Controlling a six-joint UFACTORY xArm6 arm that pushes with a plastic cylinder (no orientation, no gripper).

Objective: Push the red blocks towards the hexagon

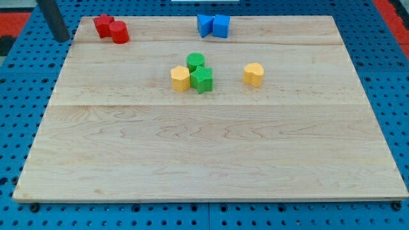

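Reds parked at the far-left corner, push not yet made

Progress looks close to nil, as far as I can judge. The two red blocks sit touching each other at the worktop's point(211, 179) top-left corner: a red block of uncertain shape point(103, 25) nearest the corner and a red cylinder point(119, 32) just beside it toward the view's right. The hexagon I take to be the yellow hexagon point(181, 78), near the middle of the worktop's upper half, touching a green star-like block point(201, 80) with a green cylinder point(195, 62) just behind them. The reds are well apart from that cluster, so the whole shove is still ahead.

My tip point(62, 38) stands off the worktop's top-left corner, at the view's left of the reds and near them but not touching. From there a push toward the view's right and down looks the natural line.

A second yellow block point(254, 74) sits toward the view's right of the cluster; its outline is rounded and I cannot say whether it is a hexagon too. Two blue blocks point(213, 25) rest together at the top edge, shapes unclear.

The rod is cut off by the view's top. There is no gripper on this arm, so nothing to report as open or closed.
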